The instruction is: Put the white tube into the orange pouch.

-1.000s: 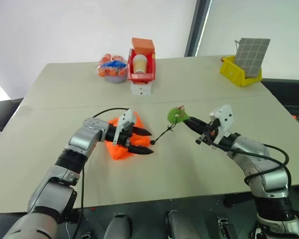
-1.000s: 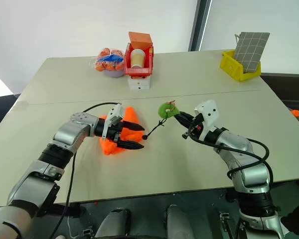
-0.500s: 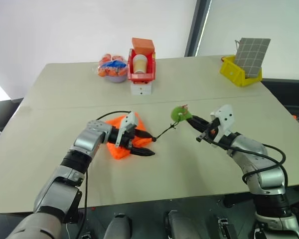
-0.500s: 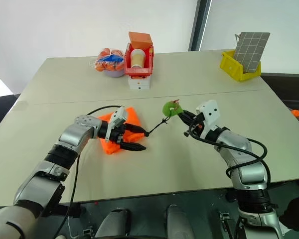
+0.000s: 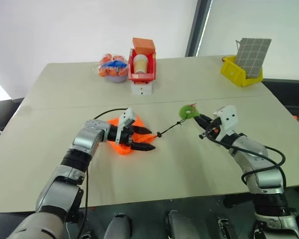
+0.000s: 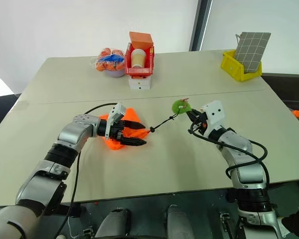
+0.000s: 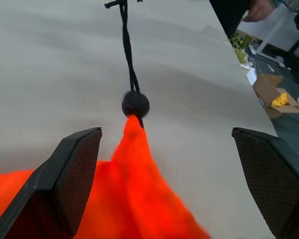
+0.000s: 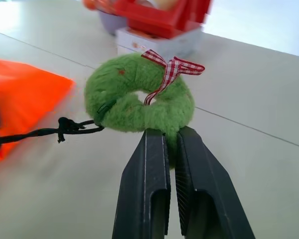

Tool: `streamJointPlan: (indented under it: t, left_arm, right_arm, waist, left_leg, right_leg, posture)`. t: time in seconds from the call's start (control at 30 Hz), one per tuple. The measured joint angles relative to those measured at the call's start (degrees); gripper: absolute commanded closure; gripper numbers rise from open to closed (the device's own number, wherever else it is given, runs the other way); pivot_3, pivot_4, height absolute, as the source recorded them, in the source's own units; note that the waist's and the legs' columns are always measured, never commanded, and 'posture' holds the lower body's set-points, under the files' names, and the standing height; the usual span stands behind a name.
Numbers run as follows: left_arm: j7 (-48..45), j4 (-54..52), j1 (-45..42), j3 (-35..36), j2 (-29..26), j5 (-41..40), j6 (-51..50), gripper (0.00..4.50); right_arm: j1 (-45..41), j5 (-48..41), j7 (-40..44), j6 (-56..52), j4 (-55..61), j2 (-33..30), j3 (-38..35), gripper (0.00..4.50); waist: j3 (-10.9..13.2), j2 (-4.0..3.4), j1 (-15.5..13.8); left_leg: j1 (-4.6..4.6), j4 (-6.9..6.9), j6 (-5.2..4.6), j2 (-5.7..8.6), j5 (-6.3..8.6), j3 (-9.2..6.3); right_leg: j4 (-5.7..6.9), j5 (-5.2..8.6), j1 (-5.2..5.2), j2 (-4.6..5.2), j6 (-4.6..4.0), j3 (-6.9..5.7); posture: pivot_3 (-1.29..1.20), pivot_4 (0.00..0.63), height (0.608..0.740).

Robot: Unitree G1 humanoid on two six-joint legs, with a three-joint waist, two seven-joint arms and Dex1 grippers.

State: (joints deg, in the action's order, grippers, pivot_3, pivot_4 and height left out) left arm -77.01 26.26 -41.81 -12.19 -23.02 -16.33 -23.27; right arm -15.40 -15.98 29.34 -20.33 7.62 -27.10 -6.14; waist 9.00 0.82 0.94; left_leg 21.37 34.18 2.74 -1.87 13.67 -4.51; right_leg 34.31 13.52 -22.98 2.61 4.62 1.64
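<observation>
The orange pouch (image 5: 120, 135) lies on the table left of centre, its gathered neck (image 7: 134, 149) pointing right. My left gripper (image 5: 150, 140) is open, one black finger (image 7: 70, 174) on each side of that neck, not pinching it. A black cord (image 5: 169, 129) runs from the bead (image 7: 135, 104) at the neck to the green round tag (image 5: 188, 111). My right gripper (image 8: 167, 132) is shut on the green tag (image 8: 139, 99), which has a red checked bow, and holds it well above the table. The white tube is out of view.
At the back stand a red bin (image 5: 139, 73) with a paper cup (image 5: 139, 62), an orange box (image 5: 142, 46) above it and a white box (image 5: 141, 89) below. A bag of orange fruit (image 5: 113, 67) lies left of them. A yellow bin (image 5: 239, 74) with a gridded panel sits far right.
My right gripper has carried the green tag to the right and farther away, drawing the cord straight. The pouch has bunched up toward its neck. The left gripper has stayed in place.
</observation>
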Motion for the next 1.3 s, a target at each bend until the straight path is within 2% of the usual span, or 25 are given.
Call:
streamJointPlan:
  t: [0.27, 0.5, 0.73, 0.93, 1.17, 1.3]
  left_arm:
    - [2.8, -0.2, 0.8, 1.3, 0.7, -0.2, 0.1, 0.03]
    - [6.0, -1.3, 2.2, 2.3, 1.2, 0.1, 4.2, 0.03]
    - [11.8, -11.1, 8.3, 1.9, 1.0, 4.4, 15.9, 0.03]
    - [15.5, -18.1, 12.0, 1.7, 1.1, 4.8, 16.0, 0.03]
    - [24.1, -22.6, 15.5, -1.2, 0.8, 13.9, 22.6, 0.03]
    - [31.8, -29.2, 19.5, -3.8, 0.4, 22.9, 26.6, 0.03]
  right_arm:
    - [0.0, 0.1, -0.2, 1.1, -0.2, 0.2, 0.0, 4.50]
    - [0.0, -4.5, 3.5, 0.4, 4.6, 1.4, 0.4, 4.50]
    - [-0.1, -6.0, 3.6, -1.4, 6.3, 2.4, 1.2, 4.50]
    - [-0.4, -6.9, 3.6, -1.9, 6.3, 3.0, 1.3, 4.50]
    - [-0.9, -8.1, 3.6, -2.6, 6.9, 4.3, 1.4, 4.50]
    - [-1.1, -11.7, 2.6, -4.6, 7.5, 7.1, 1.2, 4.50]
  waist:
    - [0.0, 0.00, 0.0]
    - [0.0, 0.00, 0.0]
    - [0.0, -0.01, -0.1]
    - [0.0, -0.02, -0.1]
    - [0.0, -0.03, -0.1]
    - [0.0, -0.08, -0.1]
  left_leg:
    - [-0.01, 0.01, 0.00, 0.00, 0.00, -0.01]
    - [-0.02, 0.00, 0.00, 0.00, 0.00, -0.02]
    - [-0.06, 0.00, 0.00, 0.00, 0.00, -0.02]
    - [-0.07, 0.02, 0.00, 0.00, 0.00, -0.02]
    - [-0.08, 0.01, 0.00, 0.00, 0.00, -0.02]
    - [-0.09, -0.01, 0.00, -0.01, 0.00, -0.02]
  right_leg:
    - [0.01, 0.00, 0.01, 0.00, 0.02, 0.00]
    - [0.02, -0.02, 0.02, 0.00, -0.01, 0.00]
    - [0.02, -0.03, 0.07, 0.01, -0.03, 0.00]
    - [0.02, -0.02, 0.09, 0.01, -0.03, 0.01]
    - [0.02, -0.03, 0.09, 0.01, -0.03, 0.01]
    - [0.02, -0.03, 0.11, 0.01, -0.03, 0.02]
  posture:
    - [0.00, 0.150, 0.740]
    - [0.00, 0.150, 0.740]
    - [0.00, 0.150, 0.740]
    - [0.00, 0.150, 0.740]
    - [0.00, 0.150, 0.740]
    - [0.00, 0.150, 0.740]
